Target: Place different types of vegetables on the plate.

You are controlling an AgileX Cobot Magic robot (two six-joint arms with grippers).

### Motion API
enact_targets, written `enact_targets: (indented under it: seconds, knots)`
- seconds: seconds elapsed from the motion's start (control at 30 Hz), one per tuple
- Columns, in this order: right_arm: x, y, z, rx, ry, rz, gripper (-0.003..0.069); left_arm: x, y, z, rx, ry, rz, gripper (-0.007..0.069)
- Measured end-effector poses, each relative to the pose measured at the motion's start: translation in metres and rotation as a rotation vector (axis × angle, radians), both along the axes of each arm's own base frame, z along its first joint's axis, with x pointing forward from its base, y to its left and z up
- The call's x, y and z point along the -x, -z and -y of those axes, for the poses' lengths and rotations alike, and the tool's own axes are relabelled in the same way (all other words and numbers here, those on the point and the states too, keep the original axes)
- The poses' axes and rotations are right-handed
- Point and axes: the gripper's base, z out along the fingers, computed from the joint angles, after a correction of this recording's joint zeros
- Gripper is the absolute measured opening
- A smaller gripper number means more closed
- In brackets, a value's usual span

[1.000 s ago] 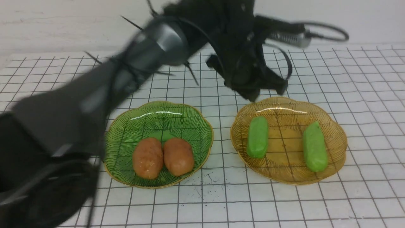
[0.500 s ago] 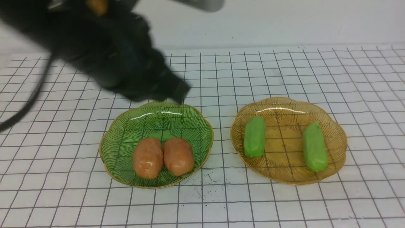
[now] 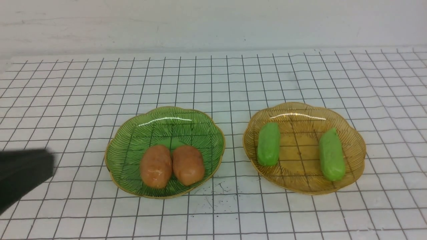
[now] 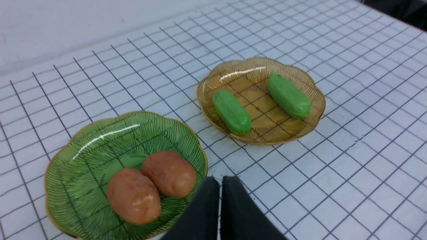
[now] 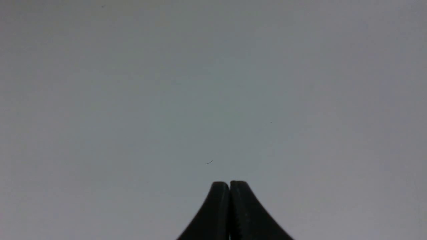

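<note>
Two orange-brown potatoes [image 3: 155, 170] [image 3: 188, 164] lie side by side in the green plate [image 3: 166, 120]. Two light-green cucumbers [image 3: 268, 144] [image 3: 331, 154] lie apart in the amber plate [image 3: 300, 110]. In the left wrist view the potatoes [image 4: 133, 196] [image 4: 169, 173], green plate [image 4: 100, 140], cucumbers [image 4: 231, 111] [image 4: 289, 95] and amber plate [image 4: 253, 66] all show. My left gripper [image 4: 220, 180] is shut and empty, high above the table, off to the left of the green plate; its dark body [image 3: 20, 173] shows at the front view's left edge. My right gripper [image 5: 229, 184] is shut and empty, facing a blank grey surface.
The plates stand on a white table with a black grid [image 3: 213, 80]. A pale wall [image 3: 213, 23] runs along the far edge. Small dark specks [image 3: 217, 188] mark the table between the plates' near rims.
The left arm has swept from above the amber plate, leftward over the green plate, and on to the left edge of the front view. The vegetables and plates have stayed put.
</note>
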Motion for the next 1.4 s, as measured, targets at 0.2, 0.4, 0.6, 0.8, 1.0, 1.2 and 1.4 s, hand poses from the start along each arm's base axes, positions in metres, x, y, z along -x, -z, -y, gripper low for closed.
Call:
enact_targets:
  seconds: [0.2,0.4,0.6,0.8,1.0,1.2,1.4]
  knots:
    - [0.0,0.0,0.0,-0.001,0.0,0.0,-0.0014,0.066,0.011,-0.052,0.188,0.0,0.24,-0.0008]
    - [0.0,0.0,0.0,0.0,0.007,0.001,-0.0014,0.09,0.0,-0.073,0.244,-0.034,0.36,-0.0008]
    - [0.0,0.0,0.0,0.0,0.011,-0.001,-0.0014,0.07,-0.002,-0.056,0.226,-0.041,0.408,-0.0008]
    - [0.0,0.0,0.0,0.001,0.012,-0.001,-0.0014,0.047,0.023,-0.038,0.18,-0.071,0.459,-0.0008]
    - [0.0,0.0,0.0,0.001,0.012,-0.001,-0.0014,0.011,0.099,-0.022,-0.085,-0.229,0.389,-0.0008]
    - [0.0,0.0,0.0,0.001,0.012,-0.001,-0.0014,-0.005,0.186,-0.024,-0.085,-0.44,0.139,-0.0008]
    - [0.0,0.0,0.0,0.001,0.012,-0.002,-0.0014,-0.006,0.211,-0.027,-0.06,-0.519,0.04,-0.0008]
